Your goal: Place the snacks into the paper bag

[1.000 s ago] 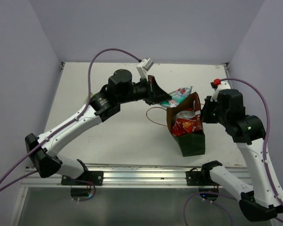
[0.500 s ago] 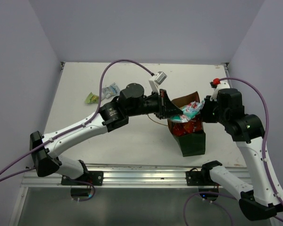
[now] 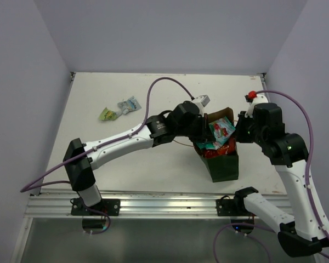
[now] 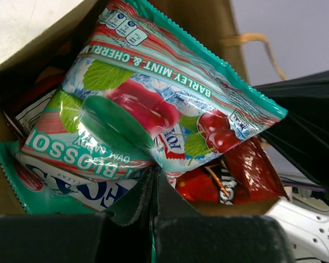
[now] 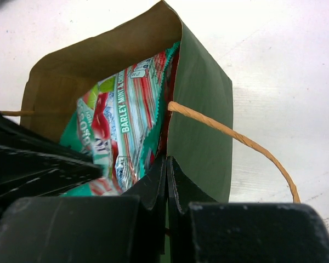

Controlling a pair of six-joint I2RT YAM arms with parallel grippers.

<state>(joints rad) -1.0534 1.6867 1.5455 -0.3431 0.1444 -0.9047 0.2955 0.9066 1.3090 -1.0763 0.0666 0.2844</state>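
While the right claw (image 5: 167, 167) is pinched fully shut on the rim of the paper bag (image 5: 203, 109), the bag stands upright with its mouth open. Judged purpose: bracing the thin wall so it neither folds nor tips during loading. One tan handle (image 5: 230, 137) loops away just right of this claw, outside the opening.

Left claw (image 4: 155, 178): closed tight on the lower edge of a teal packet (image 4: 153, 104). The packet fans out ahead of the fingertips, tilted, over and partly within the bag's mouth. A grip on the edge alone leaves the flat body free to slide in, which likely explains the hold.

Beyond the held packet, lower in the bag: a red packet (image 4: 236, 175) to the claw's right, against the brown inner wall.

Outside the bag: a light green packet (image 3: 106, 114) and a pale blue packet (image 3: 129, 104) lie just beside each other on the surface (image 3: 170, 170), well apart from the left claw, back along its arm.

Step in hand, by judgement: release of the teal packet, not yet done. Two packets remain after it. Risk: the load sits high, so the packet may catch on the rim.
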